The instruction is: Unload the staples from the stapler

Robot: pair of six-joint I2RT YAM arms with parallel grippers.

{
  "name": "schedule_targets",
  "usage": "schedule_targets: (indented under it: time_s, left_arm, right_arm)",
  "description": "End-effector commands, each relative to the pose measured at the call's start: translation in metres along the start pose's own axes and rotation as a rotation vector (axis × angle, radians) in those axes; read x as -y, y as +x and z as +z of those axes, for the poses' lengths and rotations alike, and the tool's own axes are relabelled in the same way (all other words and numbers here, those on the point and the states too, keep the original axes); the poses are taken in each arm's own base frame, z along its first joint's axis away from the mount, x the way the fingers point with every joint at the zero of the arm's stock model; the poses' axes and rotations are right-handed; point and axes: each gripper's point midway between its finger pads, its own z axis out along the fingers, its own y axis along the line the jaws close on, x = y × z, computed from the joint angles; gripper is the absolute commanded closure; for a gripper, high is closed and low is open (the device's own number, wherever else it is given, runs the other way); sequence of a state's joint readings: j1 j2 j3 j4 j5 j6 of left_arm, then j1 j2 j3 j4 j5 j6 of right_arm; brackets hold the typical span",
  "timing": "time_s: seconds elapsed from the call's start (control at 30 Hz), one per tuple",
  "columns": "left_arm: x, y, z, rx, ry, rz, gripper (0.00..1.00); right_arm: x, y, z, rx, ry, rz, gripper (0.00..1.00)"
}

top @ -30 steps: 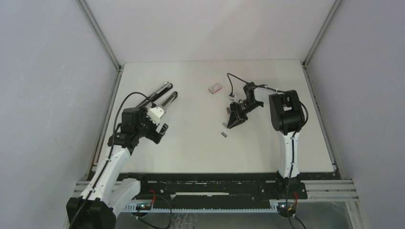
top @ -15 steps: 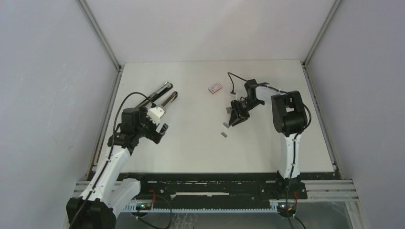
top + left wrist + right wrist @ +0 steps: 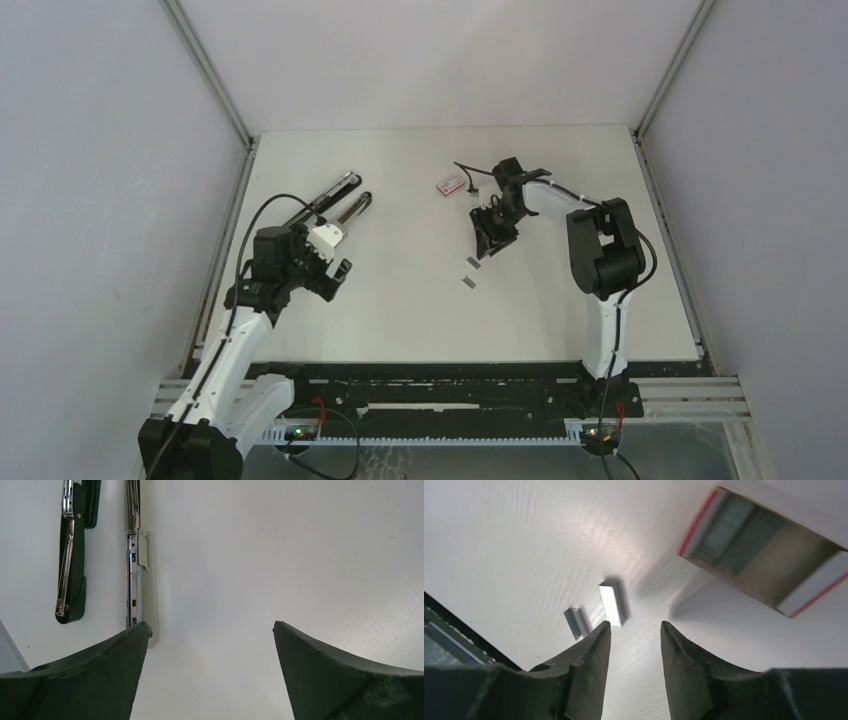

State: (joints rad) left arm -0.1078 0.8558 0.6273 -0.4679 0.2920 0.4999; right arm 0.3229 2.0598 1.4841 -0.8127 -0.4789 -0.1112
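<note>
The stapler [image 3: 338, 203] lies swung open at the far left of the table. Its black base [image 3: 70, 555] and silver rail [image 3: 134, 565] lie side by side in the left wrist view. My left gripper [image 3: 210, 630] is wide open over bare table, just right of the rail's near end, and in the top view the left gripper [image 3: 338, 270] sits in front of the stapler. Two short silver strips of staples [image 3: 613, 602] [image 3: 575, 622] lie on the table just beyond my right gripper [image 3: 635, 627]. It is open with nothing between its fingers. The top view shows the staples [image 3: 469, 282] below the right gripper [image 3: 480, 250].
A small red-and-white box [image 3: 769, 550] lies open with grey staples inside, ahead and to the right of the right gripper. Another box [image 3: 450, 185] is at the far middle of the table. Grey walls with metal rails close in three sides.
The right gripper's jaws have widened and the arm has drawn back toward the box. A second staple strip now lies on the table by its tips. The left arm is still.
</note>
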Motion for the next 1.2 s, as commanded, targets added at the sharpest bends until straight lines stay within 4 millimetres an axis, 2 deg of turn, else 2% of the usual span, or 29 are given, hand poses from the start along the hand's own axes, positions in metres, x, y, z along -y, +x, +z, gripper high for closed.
schedule_targets:
  time_s: [0.0, 0.3, 0.57, 0.8, 1.17]
  left_arm:
    - [-0.006, -0.010, -0.004, 0.036, -0.023, 0.020, 0.00]
    - [-0.007, -0.010, -0.005, 0.038, -0.035, 0.024, 0.00]
    - [-0.009, -0.009, -0.006, 0.038, -0.048, 0.026, 0.00]
    - [-0.010, -0.009, -0.006, 0.037, -0.054, 0.026, 0.00]
    - [-0.011, -0.008, -0.006, 0.036, -0.055, 0.029, 0.00]
  right_arm:
    - [-0.018, -0.020, -0.012, 0.055, 0.105, -0.153, 0.57]
    - [-0.032, -0.020, 0.001, 0.028, 0.231, -0.261, 0.54]
    - [-0.040, -0.026, -0.019, 0.084, 0.282, -0.314, 0.54]
    - [-0.029, -0.023, -0.009, 0.057, 0.318, -0.299, 0.55]
    - [-0.037, -0.013, 0.007, 0.000, 0.279, -0.327, 0.56]
